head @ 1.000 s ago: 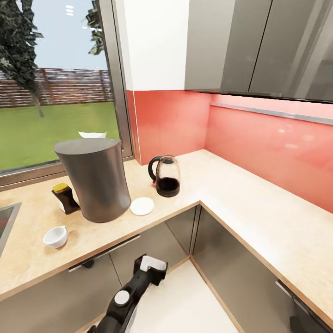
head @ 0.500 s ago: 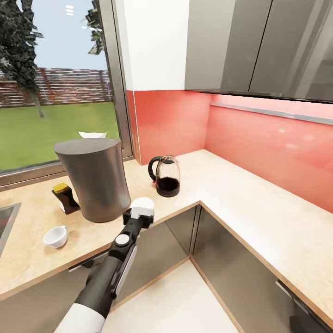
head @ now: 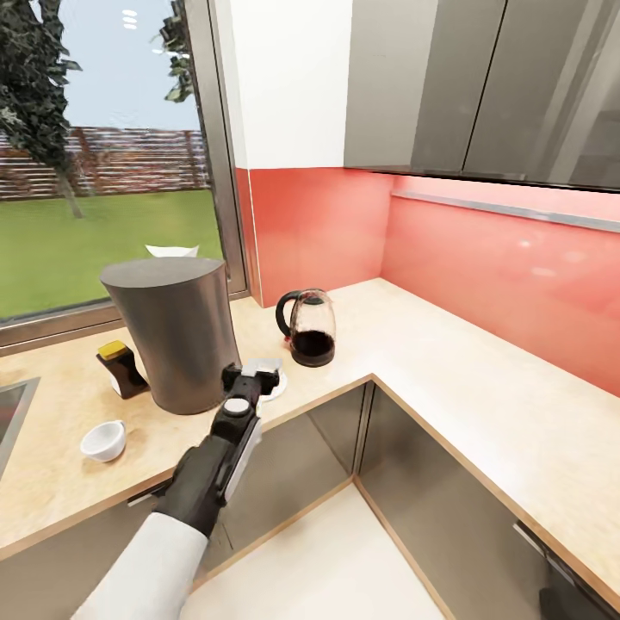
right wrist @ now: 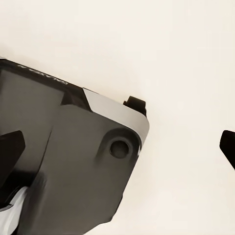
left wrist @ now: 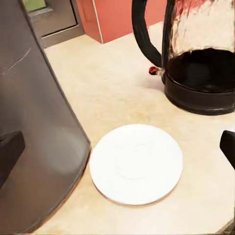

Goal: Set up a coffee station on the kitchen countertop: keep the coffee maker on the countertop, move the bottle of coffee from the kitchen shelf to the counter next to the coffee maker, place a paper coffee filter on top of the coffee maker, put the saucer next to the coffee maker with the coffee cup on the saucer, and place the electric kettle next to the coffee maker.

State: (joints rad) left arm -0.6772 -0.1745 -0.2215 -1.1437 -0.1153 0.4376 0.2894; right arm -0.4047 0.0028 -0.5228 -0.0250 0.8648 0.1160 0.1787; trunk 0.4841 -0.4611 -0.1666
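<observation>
- Saucer first: the small flat round white saucer [left wrist: 136, 164] lies flat on the pale beige bench [head: 448, 362], between the tall dark grey waisted coffee maker [head: 176, 331] and the clear glass electric kettle with black loop handle [head: 307, 327]. It sits just beside the coffee maker's foot and a little apart from the kettle's dark base.
- Left pincer [head: 256, 372] hovers over the saucer at the bench's front edge, partly covering it in the head view. In the left wrist view its two dark fingertips stand wide apart at either side, with the saucer between them and nothing held, so it is spread and empty.
- Risk, as I judge it: a thin plate flat on the bench gives the fingers little to catch. Closing too high would slip over the rim; coming down too hard could tip or skate the saucer.
- Second risk: one finger travels very near the coffee maker's wall, the other towards the kettle. A wide or skewed approach could nudge either, and the kettle looks the lighter one to shift.
- Tiny white round coffee cup [head: 104, 440] stands on the coffee maker's far side, well apart from the saucer, near the small squat brown bottle with a yellow cap [head: 121, 368].
- Right pincer [right wrist: 117, 142]: its dark tips show far apart, holding nothing.
</observation>
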